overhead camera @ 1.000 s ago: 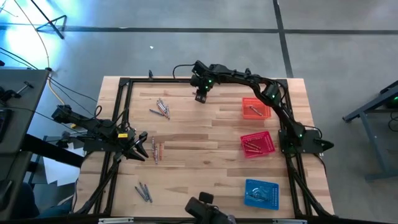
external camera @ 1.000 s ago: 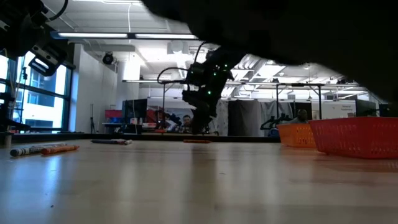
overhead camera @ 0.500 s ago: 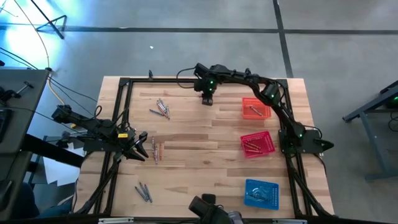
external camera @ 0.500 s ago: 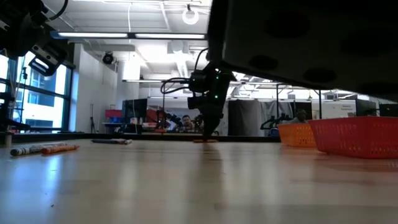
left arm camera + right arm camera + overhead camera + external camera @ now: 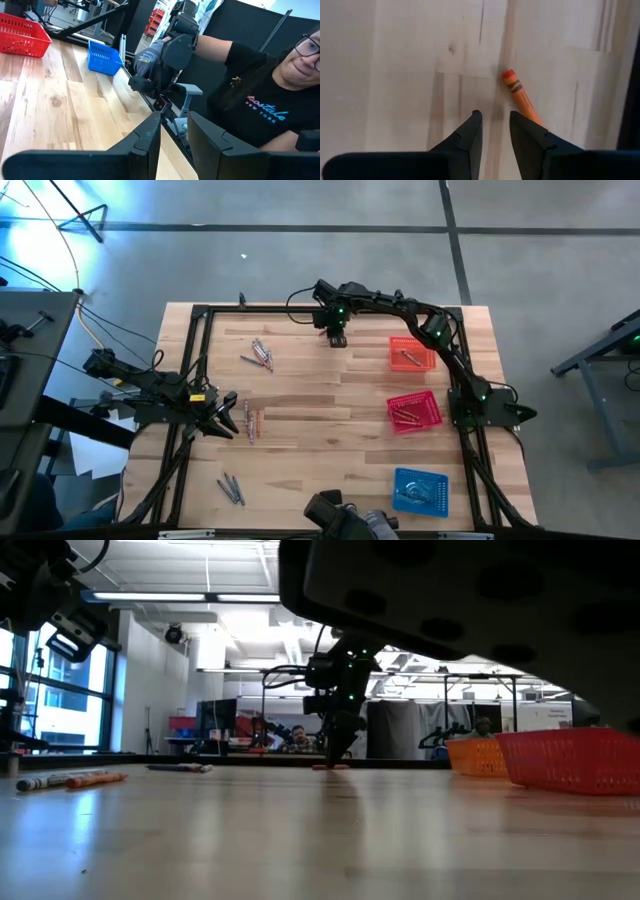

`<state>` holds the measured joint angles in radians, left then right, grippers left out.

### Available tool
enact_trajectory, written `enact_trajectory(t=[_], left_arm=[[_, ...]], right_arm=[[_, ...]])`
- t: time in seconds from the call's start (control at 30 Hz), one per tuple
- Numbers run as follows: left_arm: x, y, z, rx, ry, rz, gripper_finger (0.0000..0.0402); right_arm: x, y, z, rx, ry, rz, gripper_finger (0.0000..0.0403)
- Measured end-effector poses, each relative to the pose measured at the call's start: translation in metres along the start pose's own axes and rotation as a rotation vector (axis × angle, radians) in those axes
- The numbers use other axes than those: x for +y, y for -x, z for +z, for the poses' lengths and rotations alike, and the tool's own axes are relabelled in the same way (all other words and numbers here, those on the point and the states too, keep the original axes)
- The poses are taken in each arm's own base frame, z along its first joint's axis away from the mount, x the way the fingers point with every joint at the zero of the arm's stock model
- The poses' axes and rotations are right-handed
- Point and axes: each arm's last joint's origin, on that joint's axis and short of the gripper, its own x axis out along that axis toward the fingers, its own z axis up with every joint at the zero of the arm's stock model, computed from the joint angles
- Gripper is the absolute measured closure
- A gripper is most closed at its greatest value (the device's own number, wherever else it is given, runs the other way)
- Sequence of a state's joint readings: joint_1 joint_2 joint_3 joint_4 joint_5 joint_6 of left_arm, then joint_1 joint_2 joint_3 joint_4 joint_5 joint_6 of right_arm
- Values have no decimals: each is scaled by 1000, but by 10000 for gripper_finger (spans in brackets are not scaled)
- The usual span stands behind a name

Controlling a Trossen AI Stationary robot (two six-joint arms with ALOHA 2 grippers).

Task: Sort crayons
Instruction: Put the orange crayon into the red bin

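Note:
My right gripper (image 5: 337,340) stands open at the table's far middle and points steeply down just above the wood. An orange crayon (image 5: 521,97) lies flat on the table beside one of its fingers, outside the narrow gap; it also shows as the orange crayon (image 5: 331,767) under the fingertips. My left gripper (image 5: 230,420) waits open at the left edge, level, next to a few crayons (image 5: 251,422). More crayons (image 5: 262,354) lie at the far left, and others (image 5: 232,488) at the near left.
Three baskets line the right side, each with crayons inside: orange (image 5: 411,353), red (image 5: 413,411), blue (image 5: 420,488). At the table's near edge a person (image 5: 260,100) in a black shirt has a gloved hand (image 5: 150,62) on a dark device.
My right gripper has shifted a little toward the table's right edge and sunk slightly over the orange crayon, rolling its wrist as it went. For the last half second it has moved only slightly. The dark shape close to the low camera has moved.

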<state>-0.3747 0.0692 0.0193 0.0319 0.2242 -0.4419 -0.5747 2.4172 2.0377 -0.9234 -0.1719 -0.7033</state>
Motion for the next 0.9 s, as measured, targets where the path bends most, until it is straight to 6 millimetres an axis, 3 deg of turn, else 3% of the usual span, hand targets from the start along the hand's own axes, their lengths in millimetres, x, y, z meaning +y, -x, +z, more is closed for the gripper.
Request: enact_trajectory(t=[0.27,0.5,0.77,0.9], left_arm=[[0,0,0,0,0,0,316],[0,0,0,0,0,0,316],[0,0,0,0,0,0,316],[0,0,0,0,0,0,316]], right_arm=[[0,3,2,-1,33,-1,311],[-12,24,13,-62,69,-70,311],[-24,13,-17,54,55,-66,311],[-24,5,-22,55,70,-74,311]])
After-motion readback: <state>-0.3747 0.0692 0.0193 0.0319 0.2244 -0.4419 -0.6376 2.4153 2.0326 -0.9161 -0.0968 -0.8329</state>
